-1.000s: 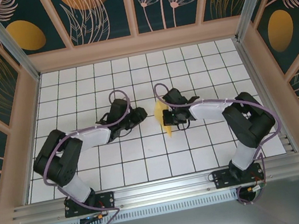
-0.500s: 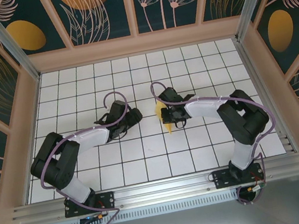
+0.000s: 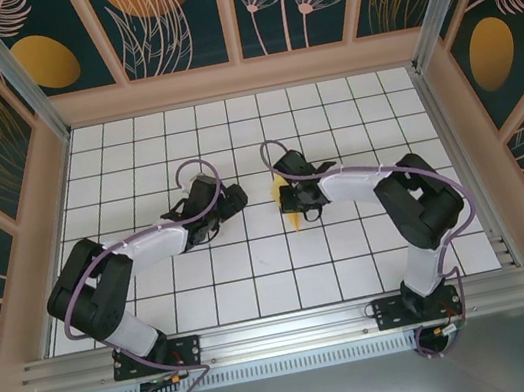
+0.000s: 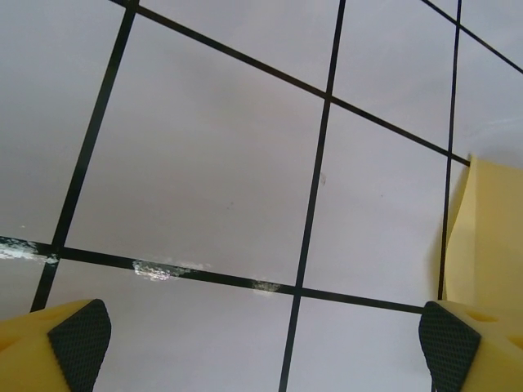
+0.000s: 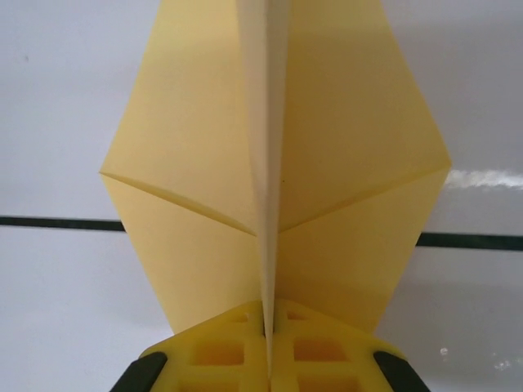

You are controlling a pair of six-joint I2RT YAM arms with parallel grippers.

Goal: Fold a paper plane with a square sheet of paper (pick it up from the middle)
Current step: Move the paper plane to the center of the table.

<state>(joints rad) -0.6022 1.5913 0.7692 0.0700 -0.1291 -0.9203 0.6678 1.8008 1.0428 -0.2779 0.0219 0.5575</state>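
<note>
Versus one second ago: the left gripper (image 3: 239,199) has backed off leftward from the sheet of paper (image 5: 343,163). Its fingers (image 4: 78,335) now stand wide apart, holding nothing. The right gripper (image 5: 267,363) is pinched closed on the sheet's upright centre crease. The creased sheet sits near the middle of the table (image 3: 256,278), nudged slightly toward the far edge.

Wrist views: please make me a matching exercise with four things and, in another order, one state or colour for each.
Things:
1. left gripper
2. right gripper
3. folded paper
4. grid lines

States or colours:
A. black
B. pale yellow, creased
C. wide open
D. shut on the paper's centre fold

Pairs: 1-C, 2-D, 3-B, 4-A
</note>
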